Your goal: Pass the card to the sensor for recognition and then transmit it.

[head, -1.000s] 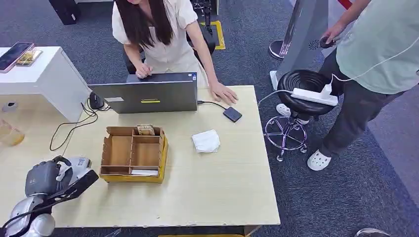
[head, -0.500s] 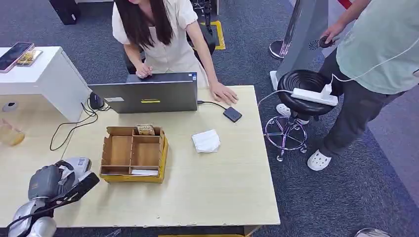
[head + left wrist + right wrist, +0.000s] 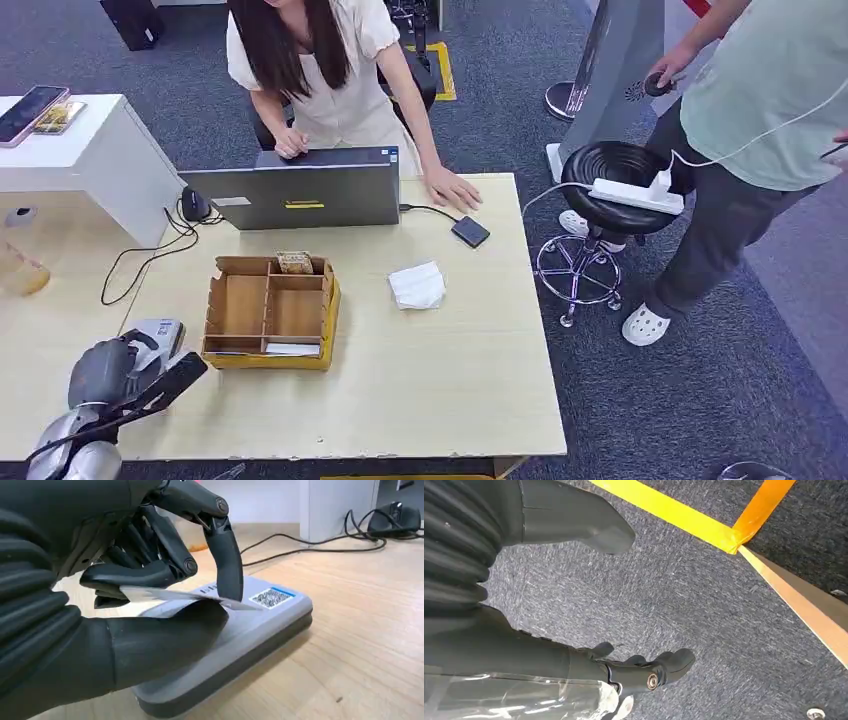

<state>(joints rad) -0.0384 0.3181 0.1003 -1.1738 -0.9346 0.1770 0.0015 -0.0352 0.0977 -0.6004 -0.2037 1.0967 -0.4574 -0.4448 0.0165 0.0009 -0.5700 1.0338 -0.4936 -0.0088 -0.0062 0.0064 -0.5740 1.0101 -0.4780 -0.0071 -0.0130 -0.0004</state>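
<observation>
My left hand is over the near left corner of the wooden table. In the left wrist view this hand pinches a thin pale card between thumb and fingers. The card lies flat just above the grey sensor pad, which bears a printed code label. From the head view the sensor peeks out beyond the hand, left of the cardboard box. My right hand hangs over blue-grey carpet with fingers apart and nothing in it.
A compartmented cardboard box stands mid-table, a laptop behind it, a white cloth and a small dark device to the right. One person leans over the laptop with a hand on the table. Another person stands by a stool.
My left hand has slid slightly right and toward the near edge, still holding the card, so more of the sensor shows beyond it. Nothing else on the table has moved.
</observation>
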